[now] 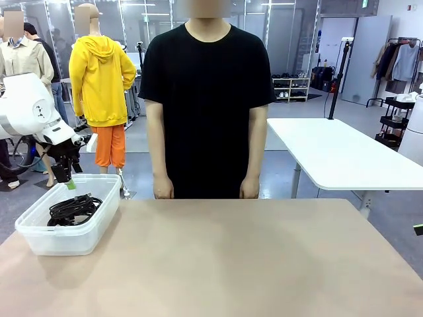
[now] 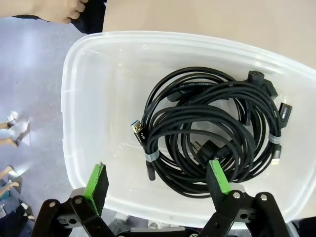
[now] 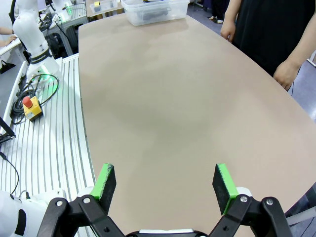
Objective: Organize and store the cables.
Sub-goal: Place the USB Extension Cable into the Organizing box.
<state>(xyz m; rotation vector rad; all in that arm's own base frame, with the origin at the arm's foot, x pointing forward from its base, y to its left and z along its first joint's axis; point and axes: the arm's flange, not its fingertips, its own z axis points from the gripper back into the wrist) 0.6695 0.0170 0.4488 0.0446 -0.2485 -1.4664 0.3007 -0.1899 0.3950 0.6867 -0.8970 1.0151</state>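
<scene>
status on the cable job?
Left gripper open, empty, above bin. Right gripper open over bare table. Cables coiled inside bin. Nothing blocking.

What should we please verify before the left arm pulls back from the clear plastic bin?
1. Coiled black cables lie inside the clear plastic bin: ok.
2. Left gripper open, holding nothing: ok.
3. Right gripper open, empty, above the bare tan table: ok.
4. No cable hangs over the bin rim: ok.
5. Person's hands away from the bin: ok.
6. Cable snagged on a left finger: no.
</scene>
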